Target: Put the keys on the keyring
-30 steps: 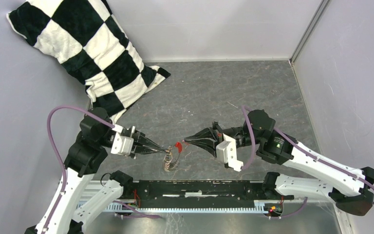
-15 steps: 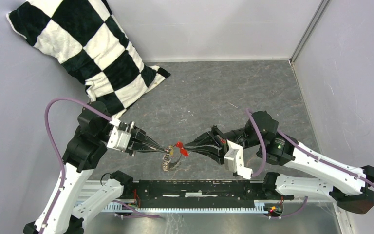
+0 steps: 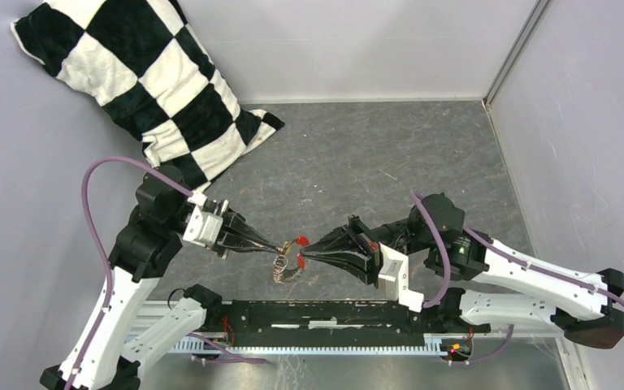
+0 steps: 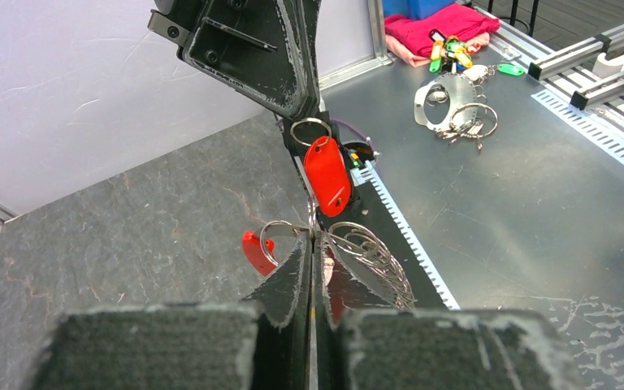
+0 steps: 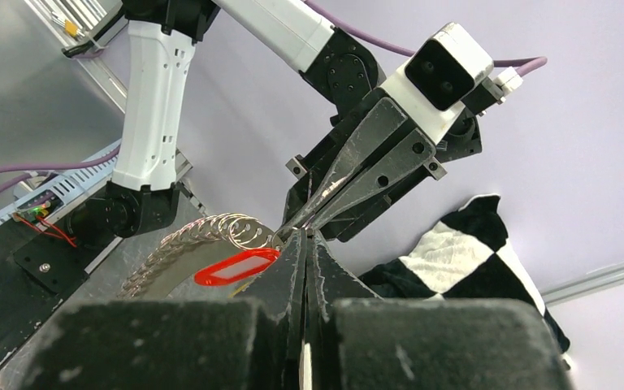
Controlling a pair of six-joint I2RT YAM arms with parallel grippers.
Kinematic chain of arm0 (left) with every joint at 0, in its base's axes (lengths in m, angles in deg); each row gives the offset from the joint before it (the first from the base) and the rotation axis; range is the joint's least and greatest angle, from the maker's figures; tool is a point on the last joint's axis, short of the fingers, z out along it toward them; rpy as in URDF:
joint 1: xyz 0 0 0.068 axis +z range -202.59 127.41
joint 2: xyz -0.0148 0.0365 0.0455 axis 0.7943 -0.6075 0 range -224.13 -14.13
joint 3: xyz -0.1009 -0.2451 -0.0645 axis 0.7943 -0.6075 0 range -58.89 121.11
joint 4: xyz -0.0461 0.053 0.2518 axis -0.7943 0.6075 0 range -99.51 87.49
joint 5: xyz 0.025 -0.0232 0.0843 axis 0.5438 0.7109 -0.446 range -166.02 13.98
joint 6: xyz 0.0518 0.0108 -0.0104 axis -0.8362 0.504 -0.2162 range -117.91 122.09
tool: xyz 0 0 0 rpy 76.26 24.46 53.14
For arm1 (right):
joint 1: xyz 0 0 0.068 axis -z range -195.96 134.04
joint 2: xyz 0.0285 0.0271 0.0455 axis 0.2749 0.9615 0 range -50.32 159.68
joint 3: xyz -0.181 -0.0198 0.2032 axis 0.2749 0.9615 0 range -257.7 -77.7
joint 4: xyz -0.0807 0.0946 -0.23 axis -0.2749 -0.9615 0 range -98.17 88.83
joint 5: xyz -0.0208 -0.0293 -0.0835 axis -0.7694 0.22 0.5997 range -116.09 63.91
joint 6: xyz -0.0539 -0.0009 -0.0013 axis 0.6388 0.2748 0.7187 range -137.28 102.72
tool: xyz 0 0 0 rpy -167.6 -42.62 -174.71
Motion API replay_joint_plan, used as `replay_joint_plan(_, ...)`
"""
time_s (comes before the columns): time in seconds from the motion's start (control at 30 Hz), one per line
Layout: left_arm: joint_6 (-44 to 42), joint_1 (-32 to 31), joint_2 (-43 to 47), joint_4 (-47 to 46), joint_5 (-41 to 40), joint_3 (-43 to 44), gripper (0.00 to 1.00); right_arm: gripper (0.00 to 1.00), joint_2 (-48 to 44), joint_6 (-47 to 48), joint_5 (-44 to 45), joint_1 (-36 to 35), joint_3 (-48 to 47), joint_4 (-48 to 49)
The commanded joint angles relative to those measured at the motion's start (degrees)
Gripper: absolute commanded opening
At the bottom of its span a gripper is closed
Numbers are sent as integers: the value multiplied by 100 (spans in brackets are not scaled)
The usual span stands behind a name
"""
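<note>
**Both grippers clenched, tip to tip, near the front rail**

The left gripper [image 3: 279, 247] is clenched on the keyring [image 4: 370, 253], a grey coil of thin wire loops that hangs beside its tips. The right gripper [image 3: 303, 253] pinches the small loop of the red key [image 4: 327, 174], which has an oval plastic head. One second ago the tips stood apart; now they almost touch, and the right wrist sits nearer to the black rail [image 3: 333, 313]. Beyond them the grey mat [image 3: 357, 154] stretches to the far wall [image 3: 333, 49]. The checkered pillow [image 3: 138, 89] leans at far left.

A robotics lab cell: bare white walls [image 3: 357, 49], grey mat [image 3: 390, 146], slotted aluminium rail [image 3: 333, 345].
</note>
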Motion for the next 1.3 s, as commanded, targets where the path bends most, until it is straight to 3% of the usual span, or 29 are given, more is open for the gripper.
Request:
replay_joint_plan(0.0, 144, -13, 54, -190, 218, -9, 2, 0, 77, 252, 450, -182, 40, 233)
replay_joint_plan(0.5, 185, -18, 117, -183, 149, -35, 2, 1, 244, 684, 1207, -538, -38, 16)
replay_joint_plan(0.67, 206, -14, 183, -188, 77, -67, 2, 0, 343, 626, 1992, -542, -259, -553)
replay_joint_plan(0.9, 278, -13, 466, -187, -187, -419, 2, 0, 274, -233, 3819, -510, 1, -1327)
replay_joint_plan(1.13, -940, -13, 572, 1118, -869, -887, 2, 0, -74, -1262, 4480, -229, 949, -1080)
replay_joint_plan(1.27, -1080, -13, 568, 1207, -893, -898, 2, 0, 2, -1825, 4485, 139, 1648, -777)
